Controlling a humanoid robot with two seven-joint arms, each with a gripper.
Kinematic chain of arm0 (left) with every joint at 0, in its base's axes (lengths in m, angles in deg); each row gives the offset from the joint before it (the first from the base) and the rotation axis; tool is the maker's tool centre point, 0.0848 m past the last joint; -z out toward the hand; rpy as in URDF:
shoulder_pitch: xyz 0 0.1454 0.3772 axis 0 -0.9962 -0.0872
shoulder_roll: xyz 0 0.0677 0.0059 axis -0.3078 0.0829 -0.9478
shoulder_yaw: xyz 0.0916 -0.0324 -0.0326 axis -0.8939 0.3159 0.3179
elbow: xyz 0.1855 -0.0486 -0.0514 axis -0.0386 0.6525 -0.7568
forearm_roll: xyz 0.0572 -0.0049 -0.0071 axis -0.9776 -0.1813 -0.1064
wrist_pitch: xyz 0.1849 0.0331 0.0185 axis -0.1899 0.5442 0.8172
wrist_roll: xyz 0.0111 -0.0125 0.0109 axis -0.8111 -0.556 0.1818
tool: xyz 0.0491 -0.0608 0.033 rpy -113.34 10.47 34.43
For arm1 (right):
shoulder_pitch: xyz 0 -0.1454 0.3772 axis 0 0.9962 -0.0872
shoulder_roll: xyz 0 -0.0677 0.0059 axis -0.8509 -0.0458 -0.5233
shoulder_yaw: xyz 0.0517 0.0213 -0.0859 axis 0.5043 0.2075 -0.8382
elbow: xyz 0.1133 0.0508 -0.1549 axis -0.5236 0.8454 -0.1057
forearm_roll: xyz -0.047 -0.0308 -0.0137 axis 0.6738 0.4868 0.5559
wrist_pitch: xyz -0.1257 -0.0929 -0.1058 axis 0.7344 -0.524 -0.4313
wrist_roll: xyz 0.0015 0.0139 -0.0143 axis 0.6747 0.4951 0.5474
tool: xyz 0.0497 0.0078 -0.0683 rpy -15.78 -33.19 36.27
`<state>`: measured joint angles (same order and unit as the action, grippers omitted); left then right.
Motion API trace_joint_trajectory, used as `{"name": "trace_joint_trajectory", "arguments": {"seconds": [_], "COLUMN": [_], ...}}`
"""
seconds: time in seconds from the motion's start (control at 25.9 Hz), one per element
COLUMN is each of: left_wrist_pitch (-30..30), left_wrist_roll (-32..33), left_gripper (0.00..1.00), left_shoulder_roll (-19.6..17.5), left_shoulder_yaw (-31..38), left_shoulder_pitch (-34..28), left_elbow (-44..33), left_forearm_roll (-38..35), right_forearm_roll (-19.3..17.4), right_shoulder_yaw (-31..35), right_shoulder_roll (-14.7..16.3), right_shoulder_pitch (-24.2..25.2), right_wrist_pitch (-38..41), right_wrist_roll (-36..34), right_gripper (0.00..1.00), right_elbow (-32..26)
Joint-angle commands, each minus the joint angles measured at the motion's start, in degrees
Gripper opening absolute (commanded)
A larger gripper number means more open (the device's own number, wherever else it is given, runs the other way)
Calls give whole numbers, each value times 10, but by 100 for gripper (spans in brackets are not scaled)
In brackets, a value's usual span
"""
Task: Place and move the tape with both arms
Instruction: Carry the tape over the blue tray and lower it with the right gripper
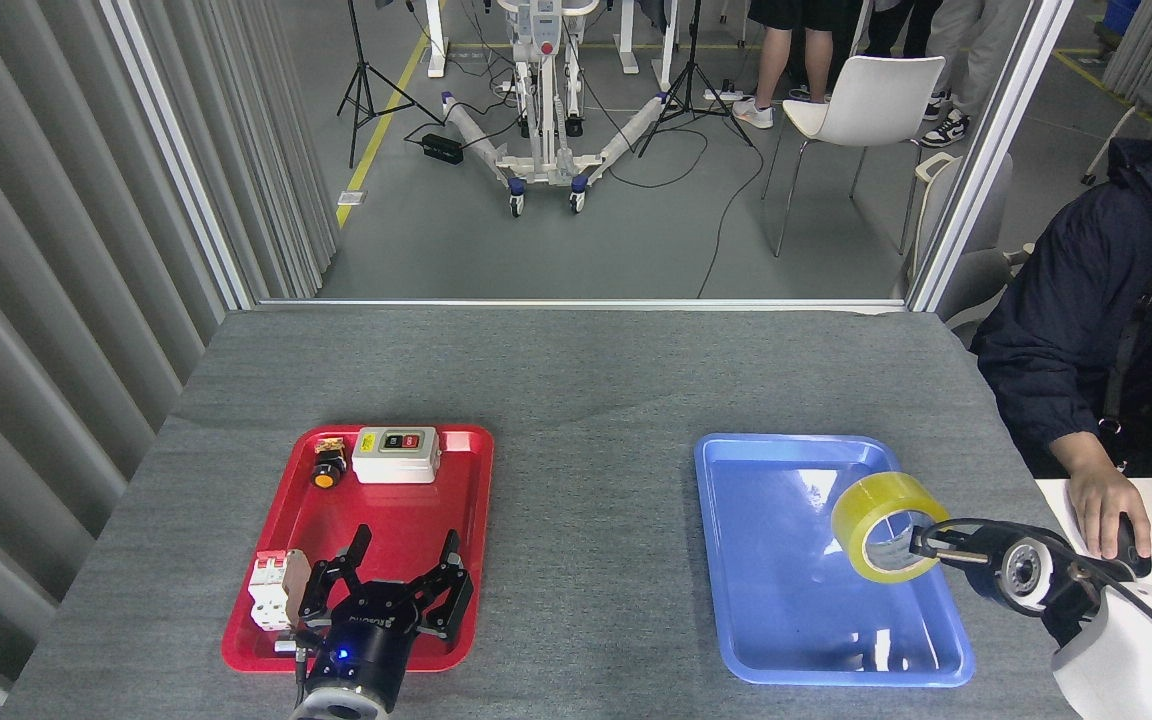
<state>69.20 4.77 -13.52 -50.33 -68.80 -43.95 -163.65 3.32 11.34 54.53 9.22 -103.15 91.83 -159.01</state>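
Now: right end effector (921, 545) grips tape (881, 525) over blue tray's (736, 560) right edge | left end effector (386, 590) spread, empty

Illumination: bright, even, diffuse overhead light, with white glare patches on the blue tray (736, 560) at centre and lower right, and a softer sheen on the red tray (266, 600). Shadows: faint and short, with a soft darker band across the grey worktop (576, 370) in mid-frame. Image quality: sharp throughout, no motion blur, slight wide-angle lean of the verticals at left and right edges.
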Motion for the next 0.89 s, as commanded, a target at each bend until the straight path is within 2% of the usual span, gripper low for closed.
{"name": "trace_joint_trajectory", "arguments": {"seconds": [0.0, 0.15, 0.23, 0.35, 0.5, 0.77, 0.85], "left_wrist_pitch": [-3, -5, -7, -8, -8, -8, -8], "left_wrist_roll": [-3, -9, -9, -10, -10, -10, -10], "left_gripper": [99, 99, 99, 99, 100, 99, 100], "left_shoulder_roll": [-1, -2, -2, -3, -4, -3, -3], "left_shoulder_yaw": [0, 1, 2, 2, 1, 2, 2], "left_shoulder_pitch": [1, 2, 2, 2, 4, 5, 5], "left_elbow": [1, 1, 0, 0, 1, 3, 4], "left_forearm_roll": [0, -1, -1, -1, -5, -5, -5], "right_forearm_roll": [0, 0, -5, -29, -29, -23, -22], "right_shoulder_yaw": [-30, -89, -114, -120, -132, -139, -139], "right_shoulder_roll": [-17, -47, -56, -59, -73, -75, -76], "right_shoulder_pitch": [-49, -130, -157, -164, -163, -159, -159], "right_wrist_pitch": [-6, -3, -1, 0, -2, -5, -6], "right_wrist_roll": [1, 1, 1, -1, -3, -8, -8], "right_gripper": [16, 19, 19, 19, 22, 23, 27], "right_elbow": [66, 191, 221, 230, 233, 240, 239]}}
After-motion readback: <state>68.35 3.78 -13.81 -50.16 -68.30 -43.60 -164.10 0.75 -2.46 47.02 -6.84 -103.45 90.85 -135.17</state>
